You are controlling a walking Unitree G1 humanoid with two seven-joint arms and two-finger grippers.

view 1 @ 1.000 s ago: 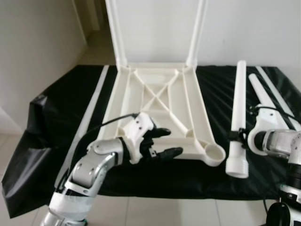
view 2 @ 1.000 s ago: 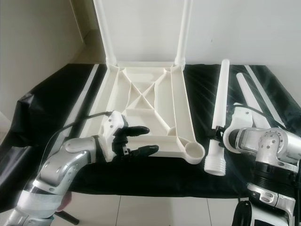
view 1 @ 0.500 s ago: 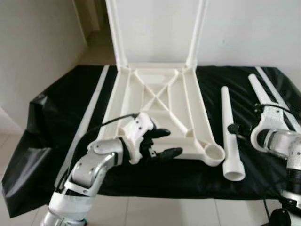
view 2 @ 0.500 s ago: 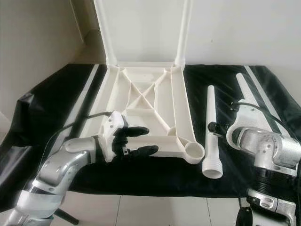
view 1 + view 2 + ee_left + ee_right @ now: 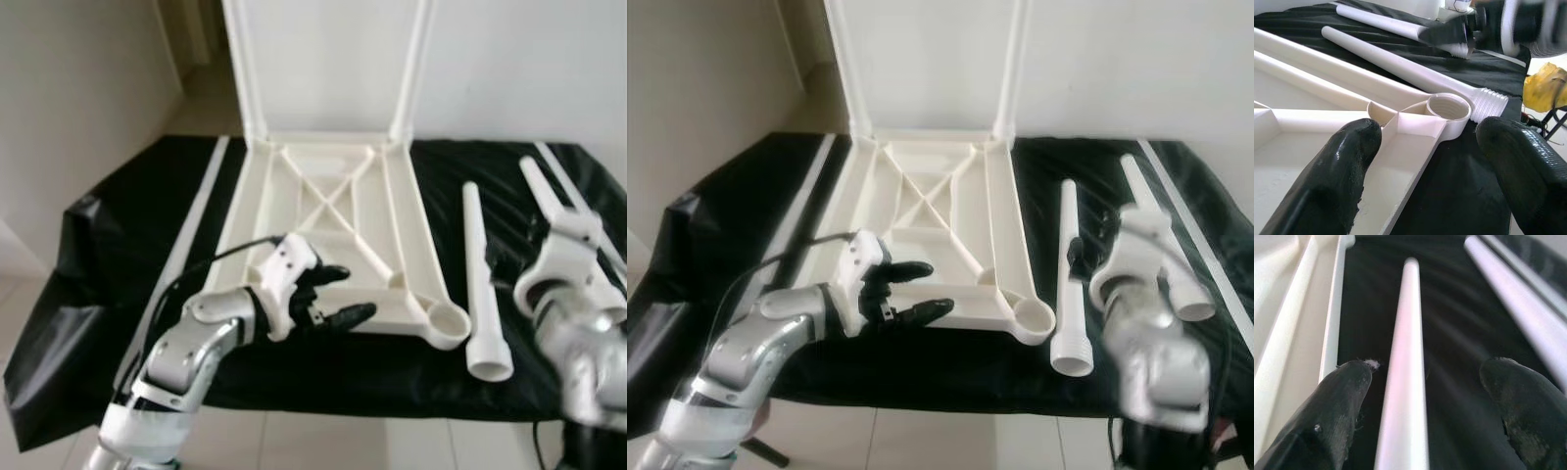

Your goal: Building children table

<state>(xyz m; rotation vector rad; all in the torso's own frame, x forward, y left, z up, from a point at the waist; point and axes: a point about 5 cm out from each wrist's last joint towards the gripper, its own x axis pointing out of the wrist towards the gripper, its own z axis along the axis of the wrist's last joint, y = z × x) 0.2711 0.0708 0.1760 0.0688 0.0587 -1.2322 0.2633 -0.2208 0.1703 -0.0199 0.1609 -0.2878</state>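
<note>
**Upturned table frame, with one loose leg lying beside it**

On the black sheet (image 5: 108,255), the white table frame (image 5: 333,211) lies underside up, its ribs and corner sockets showing, with two legs already standing upright at its far corners. Left of the frame, a white strip (image 5: 186,245) runs along the sheet.

At the frame's near edge hovers the left hand (image 5: 338,294), fingers spread apart and holding nothing. One finger (image 5: 1337,166) sits over the frame's near rim and the other (image 5: 1523,166) over the dark sheet beyond the edge. Between them, in the left wrist view, the threaded socket (image 5: 1448,106) at the frame's near-right corner stands empty.

Just right of the frame, a loose white leg (image 5: 480,284) lies flat on the sheet, roughly parallel to the frame's right edge, its wider threaded end toward the robot and close beside that empty socket.

Right of this leg, the right hand (image 5: 1420,382) is released: its fingers (image 5: 1337,411) straddle the leg with gaps on both sides, not pressing it. The right arm is blurred in the head views.

Farther right of the frame, another white leg (image 5: 1161,235) rests on the sheet.
</note>
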